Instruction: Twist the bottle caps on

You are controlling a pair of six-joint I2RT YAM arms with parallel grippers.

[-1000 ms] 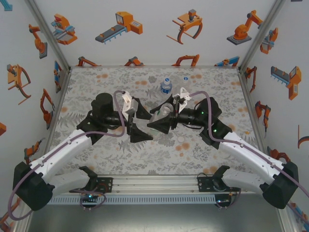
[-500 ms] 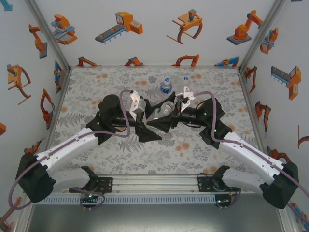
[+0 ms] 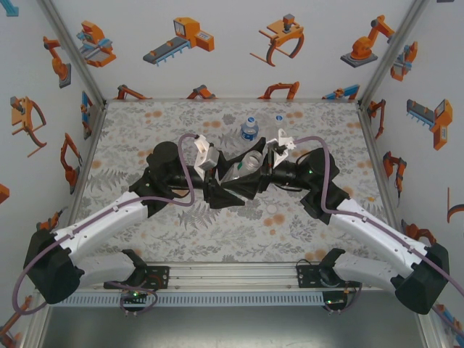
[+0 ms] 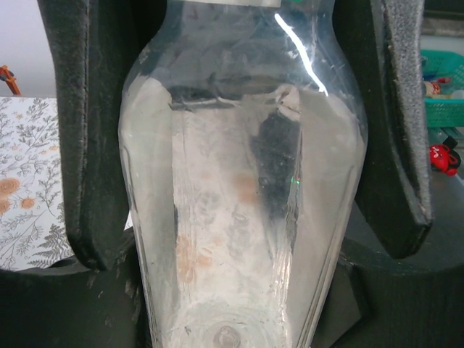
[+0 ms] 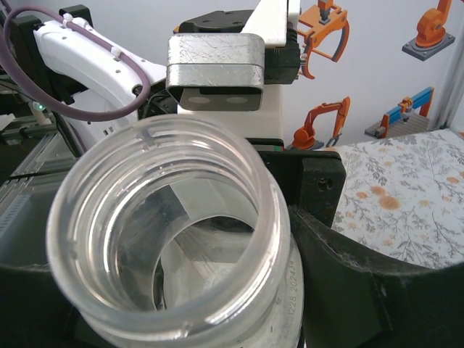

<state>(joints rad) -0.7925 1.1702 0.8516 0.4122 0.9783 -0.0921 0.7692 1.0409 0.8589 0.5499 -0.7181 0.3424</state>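
The arms meet over the table (image 3: pixel 130 145) centre, left gripper (image 3: pixel 233 181) and right gripper (image 3: pixel 254 170) both clamped on one clear bottle (image 3: pixel 245 168), barring passage there. Near the far edge stands a blue-labelled bottle (image 3: pixel 249 129), with possibly a cap (image 3: pixel 278 117) beside it. The left and right edges offer room.

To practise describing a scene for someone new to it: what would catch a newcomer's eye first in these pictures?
Over the middle of the table, the left gripper and right gripper both clamp one clear bottle. Its neck is open, with no cap on. Beyond them a blue-labelled bottle stands upright towards the far side.
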